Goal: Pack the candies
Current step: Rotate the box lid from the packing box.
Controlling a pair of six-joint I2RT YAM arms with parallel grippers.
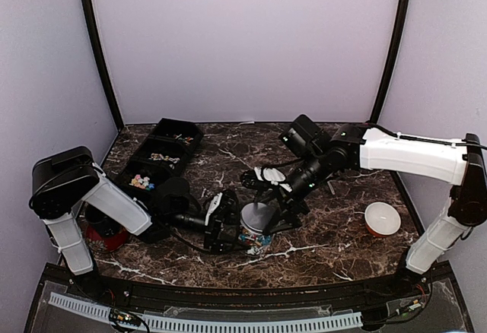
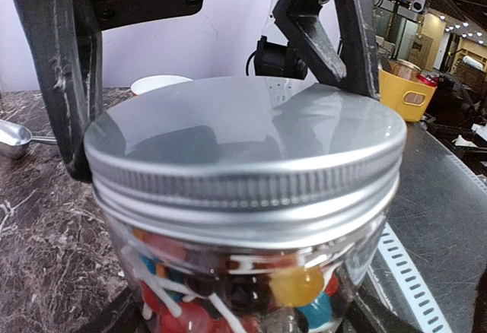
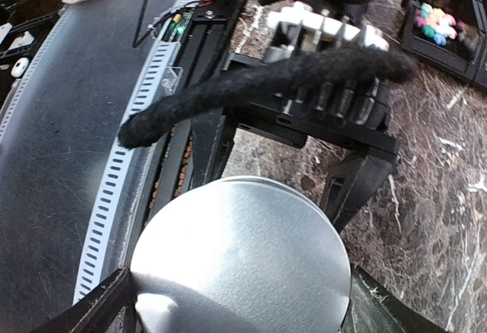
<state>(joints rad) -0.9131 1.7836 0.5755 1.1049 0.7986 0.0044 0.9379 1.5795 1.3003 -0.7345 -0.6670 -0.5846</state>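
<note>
We're seeing soft overhead light, and it glares white off the silver lid (image 2: 243,128) in both wrist views. The candies (image 2: 295,285) just under the lid look mushy, and the top view's dim and grainy.

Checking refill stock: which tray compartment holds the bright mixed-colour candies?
The near compartment, beside the left arm: bright mixed candies. Middle compartment holds pale pieces; far compartment, scattered bits.

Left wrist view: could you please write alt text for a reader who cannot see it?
A glass jar with a silver screw lid, packed with candies in mixed colours, fills the frame, gripped between the dark fingers of the left hand. Behind it on the marble table sit a metal scoop and a white bowl.
</note>
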